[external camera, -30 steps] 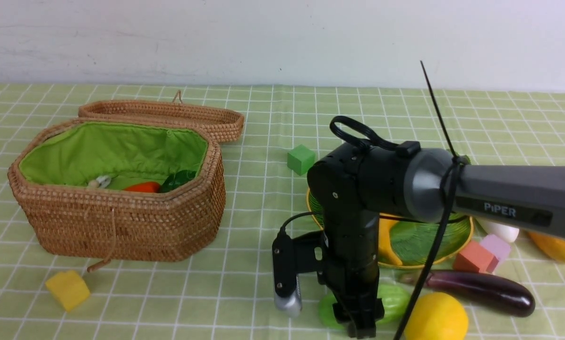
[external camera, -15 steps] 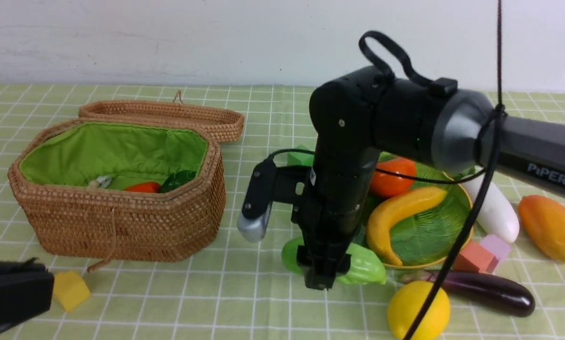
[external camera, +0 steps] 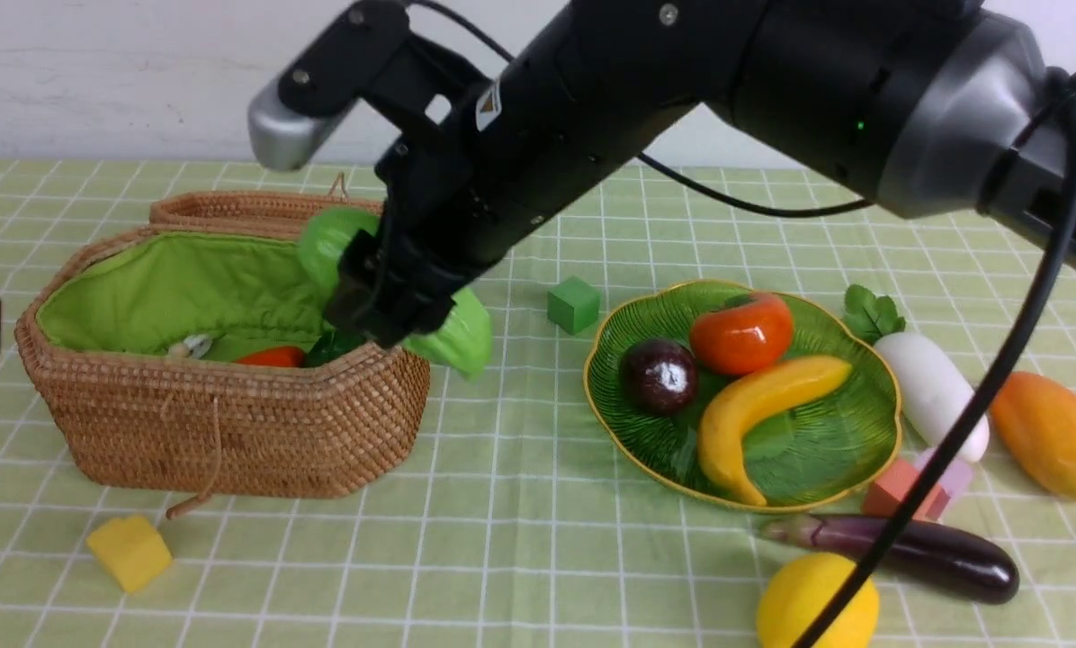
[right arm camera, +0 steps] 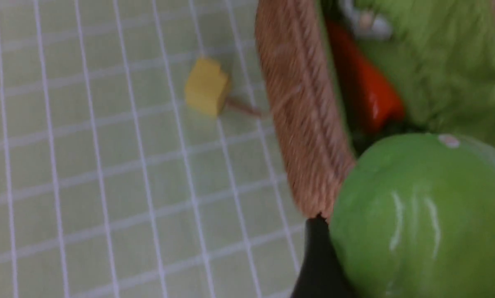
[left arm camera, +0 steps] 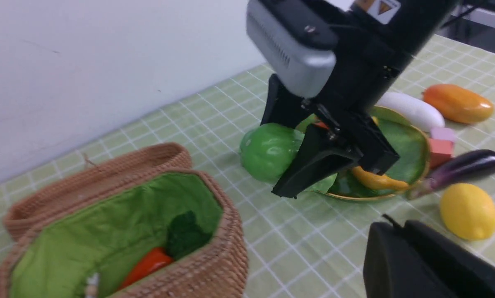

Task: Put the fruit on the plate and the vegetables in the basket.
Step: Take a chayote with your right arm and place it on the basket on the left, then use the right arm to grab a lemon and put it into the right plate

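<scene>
My right gripper grips the light green ridged gourd and holds it in the air over the right end of the wicker basket. A red chili lies on the basket's green lining. The green leaf plate carries a persimmon, a mangosteen and a banana. Round the plate, on the cloth, lie the radish, mango, eggplant and lemon. My left gripper is shut and empty, high at the table's left.
A yellow foam block lies in front of the basket and a green one between basket and plate. Red and pink blocks sit by the eggplant. The basket lid lies open behind it.
My right arm has lifted the gourd from the cloth in front of the plate, up and left to above the basket. The left gripper has shifted up along the view's left edge.
</scene>
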Controlling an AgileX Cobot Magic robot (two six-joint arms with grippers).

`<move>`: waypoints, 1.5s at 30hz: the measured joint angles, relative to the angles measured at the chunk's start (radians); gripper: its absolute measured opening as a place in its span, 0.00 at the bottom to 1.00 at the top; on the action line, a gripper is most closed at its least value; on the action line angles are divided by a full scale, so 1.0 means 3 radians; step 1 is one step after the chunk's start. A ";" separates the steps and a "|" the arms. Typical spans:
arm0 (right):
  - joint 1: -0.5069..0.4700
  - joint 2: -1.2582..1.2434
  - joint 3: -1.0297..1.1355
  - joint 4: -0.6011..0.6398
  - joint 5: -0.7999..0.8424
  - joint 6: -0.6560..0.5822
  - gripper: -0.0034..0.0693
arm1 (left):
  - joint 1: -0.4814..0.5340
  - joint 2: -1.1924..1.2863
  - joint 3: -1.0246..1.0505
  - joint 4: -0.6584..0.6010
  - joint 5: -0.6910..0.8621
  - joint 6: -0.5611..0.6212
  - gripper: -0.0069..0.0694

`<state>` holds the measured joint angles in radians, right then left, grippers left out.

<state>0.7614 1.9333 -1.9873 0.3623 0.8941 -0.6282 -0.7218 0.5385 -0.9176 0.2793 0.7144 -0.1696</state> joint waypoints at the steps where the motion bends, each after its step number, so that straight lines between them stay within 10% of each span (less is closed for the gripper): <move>1: 0.0000 0.0000 0.0000 0.0091 -0.0176 0.0000 0.66 | 0.0000 0.0000 0.0000 0.0200 -0.0020 -0.0171 0.12; 11: 0.0000 0.0289 0.0000 0.1285 -0.1486 -0.0924 0.66 | 0.0000 0.0000 0.0000 0.1206 -0.0047 -0.1495 0.12; 26: 0.0096 0.0933 0.0000 0.2970 -0.2663 -0.2655 0.68 | 0.0000 0.0000 0.0000 0.1247 -0.0058 -0.1617 0.12; 30: 0.0100 0.1000 0.0000 0.3137 -0.2767 -0.2698 0.93 | 0.0000 0.0000 0.0000 0.1231 -0.0058 -0.1617 0.12; 34: 0.0100 0.0964 0.0000 0.3162 -0.2723 -0.2705 0.97 | 0.0000 0.0000 0.0000 0.1231 -0.0058 -0.1617 0.13; 42: 0.0100 0.0676 0.0000 0.3138 -0.2160 -0.2317 0.69 | 0.0000 0.0000 0.0000 0.1169 -0.0061 -0.1617 0.13; 45: 0.0066 0.0475 0.0000 0.2715 -0.1451 -0.1533 0.40 | 0.0000 0.0000 0.0000 0.1141 -0.0082 -0.1617 0.13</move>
<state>0.7813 2.0757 -1.9873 1.1769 0.4589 -1.0881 -0.7218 0.5385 -0.9176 0.6217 0.6900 -0.6547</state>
